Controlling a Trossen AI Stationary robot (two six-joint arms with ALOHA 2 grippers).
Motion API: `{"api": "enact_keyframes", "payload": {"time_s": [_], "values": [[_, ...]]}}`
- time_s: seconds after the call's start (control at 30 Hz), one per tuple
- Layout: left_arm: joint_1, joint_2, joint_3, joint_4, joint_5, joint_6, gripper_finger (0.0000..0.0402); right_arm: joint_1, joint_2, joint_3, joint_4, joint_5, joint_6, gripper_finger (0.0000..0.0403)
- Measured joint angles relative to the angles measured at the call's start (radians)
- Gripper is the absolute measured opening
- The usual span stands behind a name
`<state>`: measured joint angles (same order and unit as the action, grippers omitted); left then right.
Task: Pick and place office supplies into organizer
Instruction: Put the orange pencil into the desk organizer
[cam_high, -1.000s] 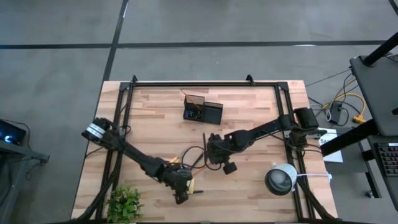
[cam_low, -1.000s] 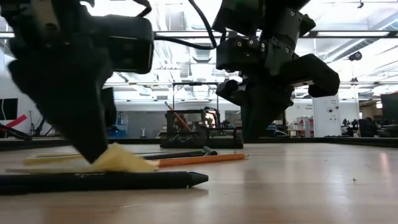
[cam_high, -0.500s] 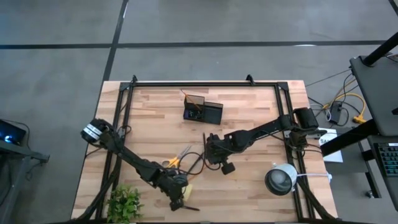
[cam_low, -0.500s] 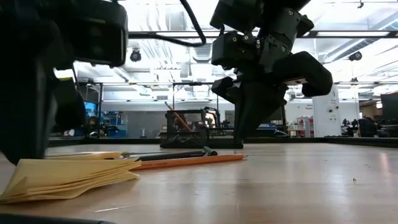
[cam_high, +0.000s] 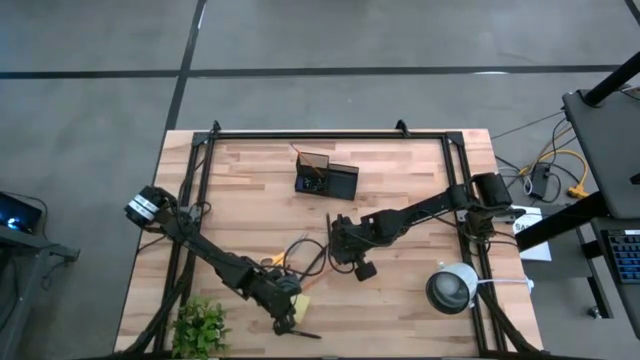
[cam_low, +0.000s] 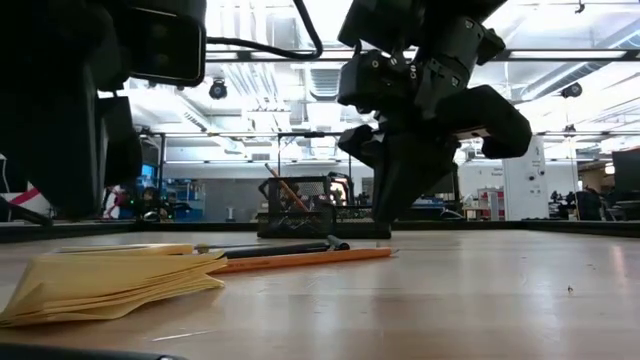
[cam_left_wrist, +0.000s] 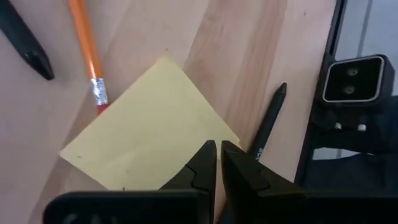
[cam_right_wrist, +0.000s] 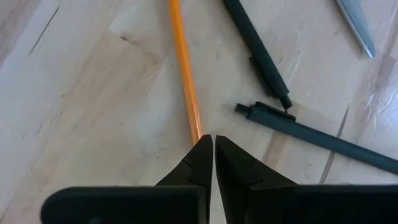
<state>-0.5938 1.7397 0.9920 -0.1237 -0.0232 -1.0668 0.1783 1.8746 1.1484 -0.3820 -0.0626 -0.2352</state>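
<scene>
The yellow sticky-note pad (cam_left_wrist: 146, 134) lies flat on the table near its front edge, its sheets fanned out (cam_low: 110, 285). My left gripper (cam_left_wrist: 217, 149) hangs shut just above the pad's corner, clear of it (cam_low: 65, 205). The orange pencil (cam_low: 305, 258) lies on the table, its eraser end (cam_left_wrist: 99, 102) by the pad. My right gripper (cam_right_wrist: 208, 140) is shut, its tips at the pencil's other end. Two black pens (cam_right_wrist: 258, 53) (cam_right_wrist: 317, 137) lie beside it. The organizer (cam_high: 327, 178) stands farther back. My right gripper comes slanting down from above, its shut tips at the end of the orange pencil (cam_right_wrist: 196, 127) away from the eraser. Whether the fingers touch the pencil I cannot tell. The pencil lies flat on the table.
The yellow-handled scissors (cam_high: 283, 257) lie partly under the left arm. A black pen (cam_left_wrist: 267, 121) lies between the pad and the table's front edge, by the low camera (cam_left_wrist: 351, 78). A green plant (cam_high: 200, 325) stands at the front left, a round lamp (cam_high: 452, 288) at the front right.
My left gripper, shut, has slid the sticky-note pad and the black pen in front of it toward the table's near edge. It has then risen off the pad. The pad now lies nearer the front edge with its sheets fanned out.
</scene>
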Motion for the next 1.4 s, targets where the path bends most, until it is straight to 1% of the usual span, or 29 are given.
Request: {"api": "enact_keyframes", "payload": {"time_s": [0.1,0.2,0.5,0.6,0.77,0.87,1.03,1.17,1.23,1.4], "values": [[0.001,0.000,-0.001,0.001,-0.017,0.000,0.0008,0.000,0.029,-0.001,0.007,-0.024,0.027,0.0009],[0.003,0.000,-0.002,0.001,-0.037,0.000,0.0008,0.000,0.062,0.009,0.013,-0.019,0.058,0.0009],[0.011,-0.005,-0.015,-0.002,-0.048,0.001,0.0008,-0.004,0.063,0.038,0.024,-0.016,0.086,0.0009],[0.013,-0.031,-0.019,-0.080,-0.080,0.000,0.0008,-0.005,0.067,0.036,0.023,-0.015,0.109,0.0009],[0.018,-0.125,-0.025,-0.287,-0.207,0.002,0.0009,-0.004,0.071,0.031,0.023,-0.015,0.132,0.0009],[0.022,-0.184,-0.057,-0.347,-0.230,0.008,0.0009,-0.004,0.071,0.029,0.020,-0.015,0.164,0.0009],[0.023,-0.238,-0.099,-0.323,-0.229,0.004,0.0009,0.000,0.021,0.040,-0.029,-0.020,0.234,0.0009],[0.023,-0.236,-0.117,-0.282,-0.226,0.000,0.0009,0.023,-0.033,0.034,-0.057,-0.099,0.223,0.0009],[0.023,-0.226,-0.117,-0.260,-0.226,0.001,0.0009,0.037,-0.036,0.024,-0.057,-0.115,0.221,0.0009],[0.023,-0.197,-0.120,-0.250,-0.221,0.003,0.0009,0.053,0.004,0.013,-0.052,-0.122,0.259,0.0009]]}}
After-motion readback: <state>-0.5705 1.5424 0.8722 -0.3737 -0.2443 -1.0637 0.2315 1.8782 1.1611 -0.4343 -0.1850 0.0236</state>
